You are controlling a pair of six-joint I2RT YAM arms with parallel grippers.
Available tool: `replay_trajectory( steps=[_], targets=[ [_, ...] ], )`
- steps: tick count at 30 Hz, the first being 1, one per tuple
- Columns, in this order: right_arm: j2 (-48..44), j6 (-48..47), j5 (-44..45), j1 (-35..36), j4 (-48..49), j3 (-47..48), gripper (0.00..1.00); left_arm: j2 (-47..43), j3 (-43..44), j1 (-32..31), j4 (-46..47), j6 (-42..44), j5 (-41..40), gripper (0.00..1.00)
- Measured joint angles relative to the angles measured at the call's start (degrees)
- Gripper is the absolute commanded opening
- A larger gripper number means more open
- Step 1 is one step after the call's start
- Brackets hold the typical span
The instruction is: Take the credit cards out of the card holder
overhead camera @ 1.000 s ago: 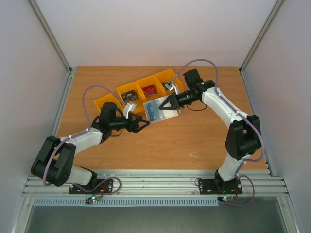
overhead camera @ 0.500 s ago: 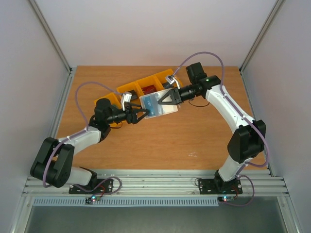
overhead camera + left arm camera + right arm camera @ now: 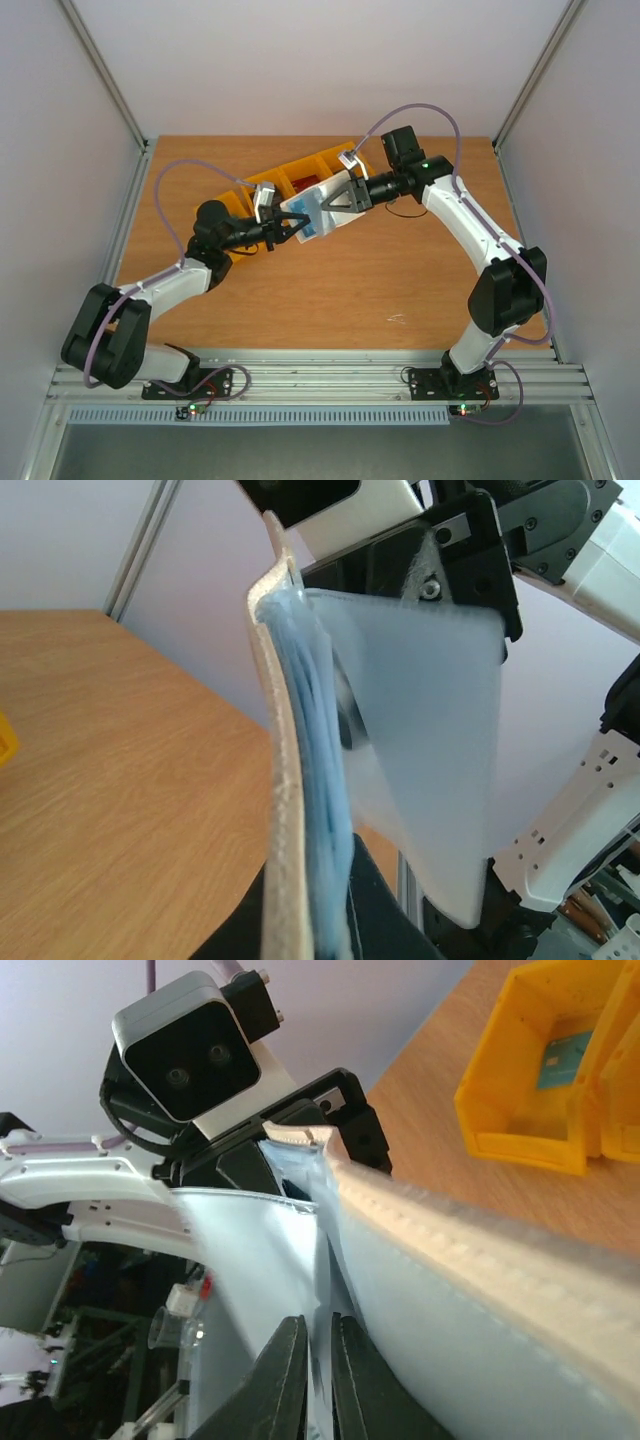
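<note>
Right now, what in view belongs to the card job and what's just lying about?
Job:
- card holder, clamped between the left gripper and the right gripper
- teal card, already out

Lying about:
- yellow bins, one holding the teal card
- wooden table

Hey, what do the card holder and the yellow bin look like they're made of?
The card holder: cream outer face looks like faux leather or woven fabric, matte, with a ribbed edge; inner pockets look like soft translucent plastic, pale blue and frosted. The yellow bin: rigid moulded plastic, smooth with a slight sheen, thick even walls.
</note>
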Motion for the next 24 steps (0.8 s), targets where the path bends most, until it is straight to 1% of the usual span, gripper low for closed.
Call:
replay_trajectory(
  steps=[1,2,3,5,7,10,12,14,16,19,22,24],
  targets=[
    [0.0,-0.1,0.3,0.0,0.1,0.0,0.22,-0.1,0.0,0.0,-0.4,0.1,-0.3,0.00],
    [0.0,0.1,1.2,-0.2,0.2,0.0,0.26,-0.4,-0.1,0.0,-1.8,0.4,-1.4,0.00],
    [0.0,0.2,2.6,-0.5,0.3,0.0,0.28,-0.5,-0.1,0.0,-2.2,0.5,-1.7,0.00],
    [-0.1,1.3,6.7,-1.1,0.2,0.0,0.31,-2.0,0.1,-0.1,-9.8,3.1,-7.2,0.00],
    [-0.1,2.7,13.4,-2.7,-0.1,0.0,0.32,-3.5,1.2,-0.8,-20.0,8.1,-15.3,0.00],
    [-0.1,3.6,24.1,-4.7,-1.5,0.0,0.32,-3.9,4.9,-2.9,-33.6,20.6,-30.4,0.00],
    [-0.1,3.6,29.0,-4.6,-2.6,0.0,0.34,-3.9,6.5,-5.0,-39.5,30.5,-38.5,0.00],
    [-0.1,2.9,32.3,-2.8,-3.4,0.2,0.34,-3.9,7.3,-6.7,-43.7,39.7,-44.8,0.00],
    [-0.2,2.2,33.0,-0.1,-3.5,0.6,0.35,-3.9,7.8,-7.9,-46.8,47.8,-49.7,0.00],
    [-1.2,1.8,30.8,3.0,-2.2,0.7,0.35,-3.9,8.8,-8.5,-49.9,58.9,-55.9,0.00],
    [-4.0,2.8,27.8,3.6,1.6,-0.6,0.35,-3.9,10.3,-8.5,-51.8,67.3,-60.1,0.00],
    [-6.2,3.9,26.3,3.8,4.3,-1.9,0.35,-4.3,11.5,-8.4,-53.3,70.5,-61.2,0.00]
  ],
)
